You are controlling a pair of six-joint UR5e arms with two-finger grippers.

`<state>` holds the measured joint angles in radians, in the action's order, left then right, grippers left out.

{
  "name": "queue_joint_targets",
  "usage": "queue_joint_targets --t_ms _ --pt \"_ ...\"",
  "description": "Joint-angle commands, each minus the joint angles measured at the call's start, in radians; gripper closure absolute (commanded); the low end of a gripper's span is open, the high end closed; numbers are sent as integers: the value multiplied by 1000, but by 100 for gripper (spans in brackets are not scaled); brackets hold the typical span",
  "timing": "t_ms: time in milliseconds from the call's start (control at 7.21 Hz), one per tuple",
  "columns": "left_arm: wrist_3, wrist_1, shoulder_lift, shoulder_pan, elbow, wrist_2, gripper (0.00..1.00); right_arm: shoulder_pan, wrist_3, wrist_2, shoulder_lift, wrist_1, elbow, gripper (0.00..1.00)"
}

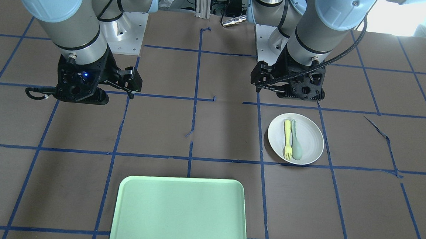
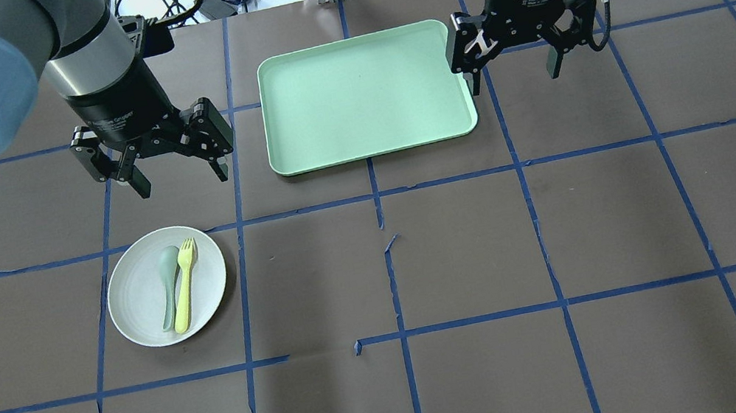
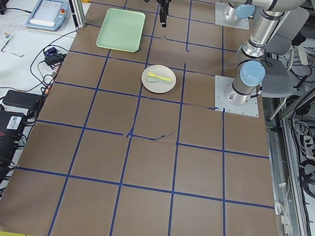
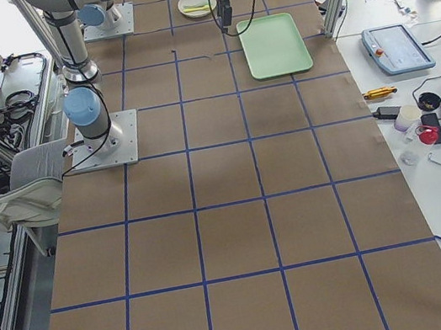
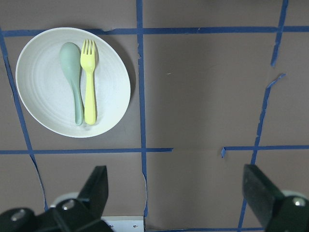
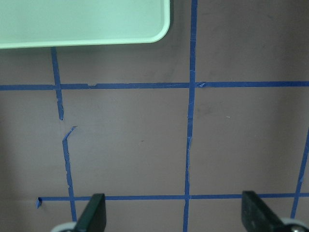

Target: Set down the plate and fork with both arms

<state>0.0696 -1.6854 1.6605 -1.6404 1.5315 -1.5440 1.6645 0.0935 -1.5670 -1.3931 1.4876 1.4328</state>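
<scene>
Overhead exterior: my left hand hangs released near the plate, which carries the fork beside a spoon; my right hand, also released, waits by the tray, likely the destination.

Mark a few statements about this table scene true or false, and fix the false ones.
1. The fork lies on the plate beside the spoon. True.
2. The plate sits on the green tray. False: it sits on the table, apart from the tray.
3. The left pincer and the right pincer are both open. True.
4. The left pincer grips the fork. False: it holds nothing and hangs clear of the plate.
</scene>
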Motion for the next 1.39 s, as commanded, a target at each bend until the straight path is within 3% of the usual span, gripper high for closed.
queue_joint_targets --t_ms 0,832,1248 --pt "1 3 -1 -1 1 -5 0 0 0 -2 -1 2 0 0" --pt "-2 15 19 17 -1 -8 0 0 11 -11 2 7 -3 0" --pt "-236 58 15 268 31 -4 0 0 9 -1 8 19 -2 0"
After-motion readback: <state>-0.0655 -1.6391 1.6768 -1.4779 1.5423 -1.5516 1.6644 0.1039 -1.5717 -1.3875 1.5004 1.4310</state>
